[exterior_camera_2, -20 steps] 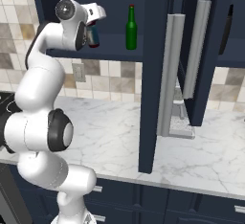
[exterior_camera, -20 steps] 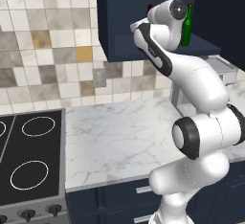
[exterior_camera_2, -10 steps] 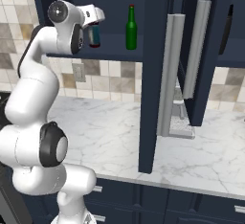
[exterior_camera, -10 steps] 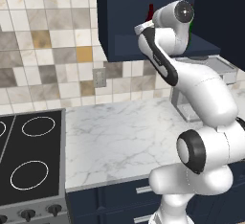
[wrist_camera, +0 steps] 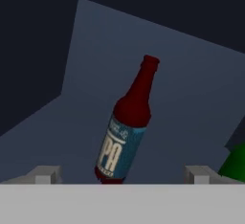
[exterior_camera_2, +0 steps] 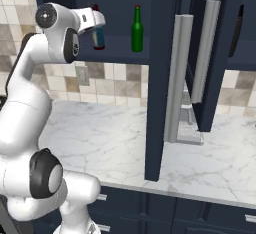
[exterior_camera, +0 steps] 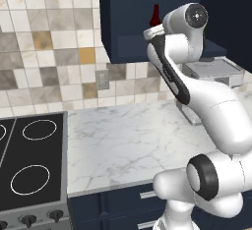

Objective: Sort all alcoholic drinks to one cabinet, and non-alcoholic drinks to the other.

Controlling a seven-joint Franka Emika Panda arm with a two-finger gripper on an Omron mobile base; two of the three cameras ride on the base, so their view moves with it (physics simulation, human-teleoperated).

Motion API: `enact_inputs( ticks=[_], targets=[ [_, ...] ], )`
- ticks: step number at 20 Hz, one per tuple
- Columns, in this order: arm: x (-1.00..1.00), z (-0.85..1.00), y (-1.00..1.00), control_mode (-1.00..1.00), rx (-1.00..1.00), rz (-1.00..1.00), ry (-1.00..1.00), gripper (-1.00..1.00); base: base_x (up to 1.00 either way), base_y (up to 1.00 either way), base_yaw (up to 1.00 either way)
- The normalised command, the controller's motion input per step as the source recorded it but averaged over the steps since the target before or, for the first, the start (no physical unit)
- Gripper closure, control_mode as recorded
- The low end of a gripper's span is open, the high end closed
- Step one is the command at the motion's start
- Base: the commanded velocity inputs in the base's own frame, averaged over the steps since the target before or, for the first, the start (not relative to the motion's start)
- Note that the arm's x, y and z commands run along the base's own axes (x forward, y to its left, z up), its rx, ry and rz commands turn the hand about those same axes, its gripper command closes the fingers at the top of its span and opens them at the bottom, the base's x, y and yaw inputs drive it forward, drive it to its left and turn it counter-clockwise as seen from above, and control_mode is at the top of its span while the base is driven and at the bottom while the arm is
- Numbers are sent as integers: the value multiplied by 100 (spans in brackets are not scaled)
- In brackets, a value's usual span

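Observation:
The dark red-brown bottle (wrist_camera: 125, 131) with a blue label stands on the shelf of the narrow navy cabinet (exterior_camera_2: 117, 54). My gripper (wrist_camera: 122, 175) is open and faces it, one fingertip on each side of its base and well apart from it. From the right base view, the gripper (exterior_camera_2: 100, 23) hangs in front of the bottle (exterior_camera_2: 98, 40). The green bottle (exterior_camera_2: 137, 29) stands upright on the same shelf, to the right. Its edge (wrist_camera: 236, 163) shows at the hand view's right. The red-brown bottle's neck (exterior_camera: 156, 14) peeks over my hand.
Two tall navy doors with long silver handles (exterior_camera_2: 177, 78) hang open right of the shelf. A tall dark shape (exterior_camera_2: 236, 32) shows inside the right cabinet. A grey appliance (exterior_camera: 209, 69) sits on the marble counter (exterior_camera: 123, 135). A black stove (exterior_camera: 29, 165) lies to the left.
My arm has folded down and back, with the elbow swinging across. The hand stays at the shelf by the red-brown bottle, jaws open throughout. Both bottles stand where they were.

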Motion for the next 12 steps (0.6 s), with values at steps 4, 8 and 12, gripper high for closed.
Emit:
enact_inputs(
  ticks=[4,8,12],
  targets=[
    [-99,8,-17,-100,0,-3,7,-100,0,0,0],
    [-95,7,-17,-100,0,-1,22,-100,0,0,0],
    [-100,0,-12,-100,0,-2,27,-100,0,0,0]
  ],
)
